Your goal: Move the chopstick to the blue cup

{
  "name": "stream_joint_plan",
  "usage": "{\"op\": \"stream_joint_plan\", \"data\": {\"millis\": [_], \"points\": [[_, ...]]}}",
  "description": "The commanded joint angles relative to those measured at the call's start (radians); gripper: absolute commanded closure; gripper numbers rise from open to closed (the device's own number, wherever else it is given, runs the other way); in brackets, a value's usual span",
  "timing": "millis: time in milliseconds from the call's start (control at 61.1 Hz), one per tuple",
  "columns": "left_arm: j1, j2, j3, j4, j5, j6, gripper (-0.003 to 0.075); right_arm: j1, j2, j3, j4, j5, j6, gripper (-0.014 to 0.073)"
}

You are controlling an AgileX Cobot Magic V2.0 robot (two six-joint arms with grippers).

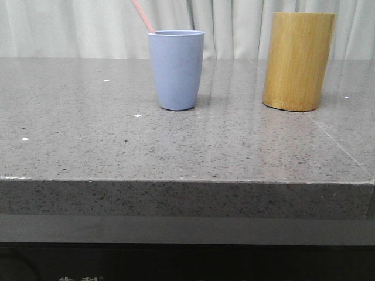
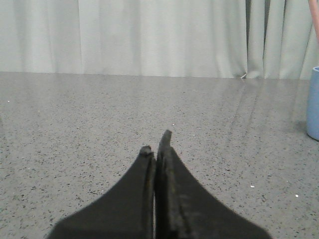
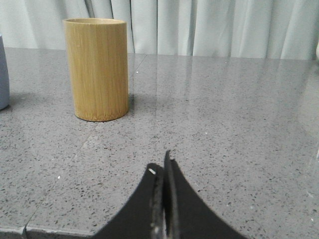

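The blue cup (image 1: pixel 176 70) stands upright on the grey stone table at centre-left. A pale pink chopstick (image 1: pixel 142 16) leans out of it to the upper left. In the left wrist view the cup's edge (image 2: pixel 313 103) shows at the far right with the pink chopstick (image 2: pixel 314 12) above it. The cup's edge also shows in the right wrist view (image 3: pixel 3 74). My left gripper (image 2: pixel 156 144) is shut and empty, low over the table, well to the left of the cup. My right gripper (image 3: pixel 162 163) is shut and empty near the table's front edge. Neither gripper shows in the front view.
A taller yellow-brown bamboo cylinder (image 1: pixel 298 61) stands upright right of the blue cup, also in the right wrist view (image 3: pixel 96 68). White curtains hang behind the table. The table's front edge (image 1: pixel 187 181) runs across the front view.
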Motion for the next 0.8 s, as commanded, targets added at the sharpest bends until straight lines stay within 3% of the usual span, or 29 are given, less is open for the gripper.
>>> {"op": "stream_joint_plan", "data": {"millis": [0, 115, 245, 295, 785], "points": [[0.001, -0.024, 0.009, -0.002, -0.084, -0.009, 0.0739, 0.001, -0.022, -0.005, 0.005, -0.087, -0.005, 0.0662], [0.001, -0.024, 0.009, -0.002, -0.084, -0.009, 0.0739, 0.001, -0.022, -0.005, -0.042, -0.095, 0.034, 0.0662], [0.001, -0.024, 0.009, -0.002, -0.084, -0.009, 0.0739, 0.001, -0.023, -0.005, -0.238, -0.116, 0.261, 0.0662], [0.001, -0.024, 0.009, -0.002, -0.084, -0.009, 0.0739, 0.001, -0.023, -0.005, -0.253, -0.116, 0.291, 0.0662], [0.001, -0.024, 0.009, -0.002, -0.084, -0.009, 0.0739, 0.001, -0.023, -0.005, -0.253, -0.142, 0.295, 0.0662]]}}
